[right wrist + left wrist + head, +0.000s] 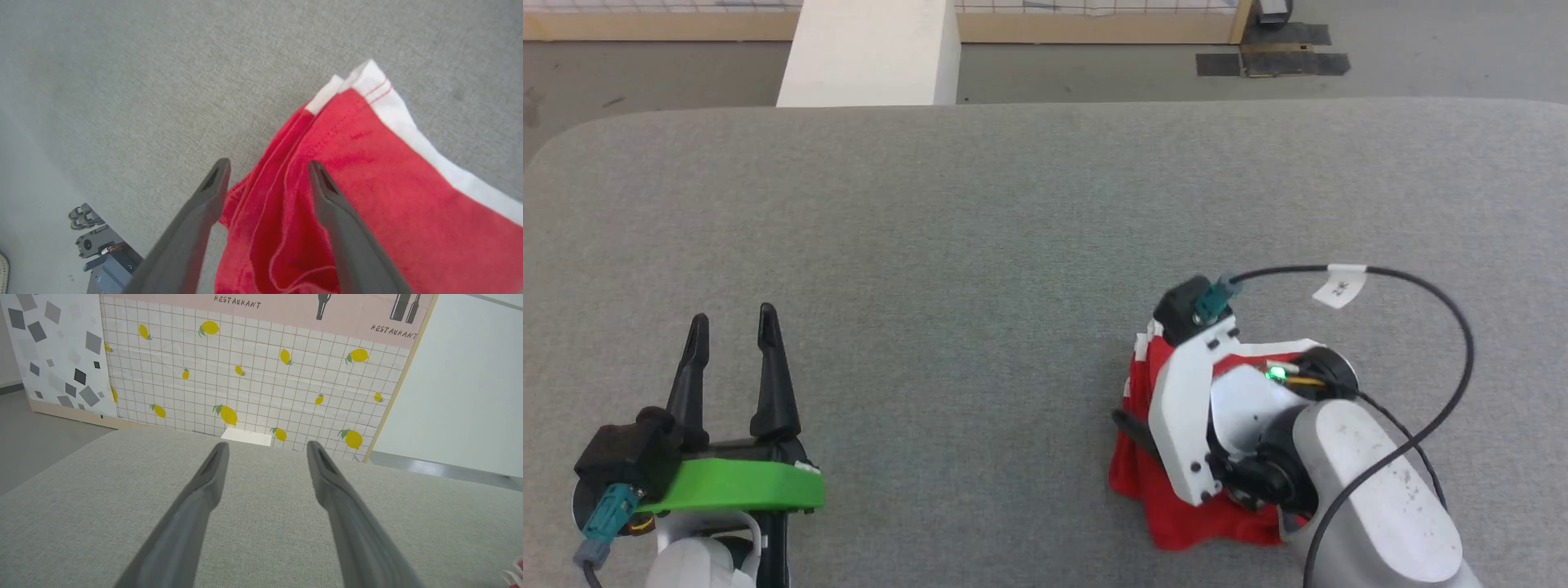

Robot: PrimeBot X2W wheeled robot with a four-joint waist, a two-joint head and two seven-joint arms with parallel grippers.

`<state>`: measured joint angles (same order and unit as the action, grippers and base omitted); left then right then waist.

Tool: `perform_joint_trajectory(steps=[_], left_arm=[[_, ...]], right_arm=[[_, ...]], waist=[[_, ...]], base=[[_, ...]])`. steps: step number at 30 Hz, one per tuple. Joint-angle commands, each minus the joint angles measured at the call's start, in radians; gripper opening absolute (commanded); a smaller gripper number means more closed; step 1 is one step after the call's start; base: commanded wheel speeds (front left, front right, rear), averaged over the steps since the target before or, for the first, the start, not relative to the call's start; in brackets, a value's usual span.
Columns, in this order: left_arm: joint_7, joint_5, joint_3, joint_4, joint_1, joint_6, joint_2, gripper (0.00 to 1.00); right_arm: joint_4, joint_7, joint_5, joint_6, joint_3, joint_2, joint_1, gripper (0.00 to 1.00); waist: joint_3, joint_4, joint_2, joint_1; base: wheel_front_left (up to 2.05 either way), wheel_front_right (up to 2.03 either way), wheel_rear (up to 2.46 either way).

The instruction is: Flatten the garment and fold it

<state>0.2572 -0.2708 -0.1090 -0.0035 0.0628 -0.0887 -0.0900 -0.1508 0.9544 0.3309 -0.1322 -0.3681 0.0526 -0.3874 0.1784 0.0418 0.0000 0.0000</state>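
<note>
Locate the garment (1147, 482) on the near right part of the grey table (1013, 245). It lies loosely folded in a small packet, not spread flat. The right forearm (1372, 490) hangs above it and covers much of it in the head view.

Check the right gripper (267, 162) in the right wrist view. Its two dark fingers stand well apart and hold nothing. The garment (367, 183) lies beneath them in loose red folds. One fingertip sits over the red cloth. The other sits over the table (122, 81), just beside the cloth's folded edge. You cannot tell from these views whether either fingertip touches the fabric. Note the white stripe band (408, 122) along the far edge of the cloth (two layers of it show at the corner).

Check the left gripper (733, 314) at the lower left of the head view. It is over bare table, well apart from the garment. Its fingers are spread and hold nothing, and a green bracket (735, 486) sits at their base. The left wrist view confirms this: the left gripper (266, 444) is wide, with grey table (261, 539) under it.

Note the black cable (1445, 310) with a white tag (1339, 286) that arcs over the table from the right wrist. A lemon-print wall panel (253, 375) stands beyond the table's far edge.
</note>
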Motion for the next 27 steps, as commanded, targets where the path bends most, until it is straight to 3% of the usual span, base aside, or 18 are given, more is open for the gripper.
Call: perform_joint_trajectory(steps=[1,6,14,20,27], left_arm=[[0.005,0.011,-0.001,0.003,-0.001,-0.007,0.005,1.0],[0.005,0.019,-0.002,-0.001,0.0,-0.01,0.003,1.0],[0.005,0.028,-0.007,-0.013,-0.001,-0.011,0.002,1.0],[0.005,0.03,-0.002,-0.014,-0.002,-0.013,0.002,1.0],[0.005,0.029,0.008,-0.006,0.008,-0.017,0.001,1.0]], right_arm=[[0.019,-0.019,0.016,0.002,-0.002,-0.001,-0.022,1.0],[0.122,-0.078,0.023,0.002,0.088,0.001,-0.005,1.0],[0.198,-0.053,-0.125,0.002,0.334,0.055,0.16,1.0],[0.164,-0.048,-0.129,0.002,0.359,0.039,0.248,1.0],[0.054,-0.083,-0.14,0.002,0.321,0.018,0.255,1.0]], waist=[[-0.002,-0.01,0.0,0.0],[-0.009,-0.03,0.0,0.0],[-0.011,-0.048,0.0,0.0],[-0.002,-0.05,0.0,0.0],[0.007,-0.041,0.0,0.0]], base=[[0.0,0.0,0.0],[0.0,0.0,0.0],[0.0,0.0,0.0],[0.0,0.0,0.0],[0.0,0.0,0.0]])
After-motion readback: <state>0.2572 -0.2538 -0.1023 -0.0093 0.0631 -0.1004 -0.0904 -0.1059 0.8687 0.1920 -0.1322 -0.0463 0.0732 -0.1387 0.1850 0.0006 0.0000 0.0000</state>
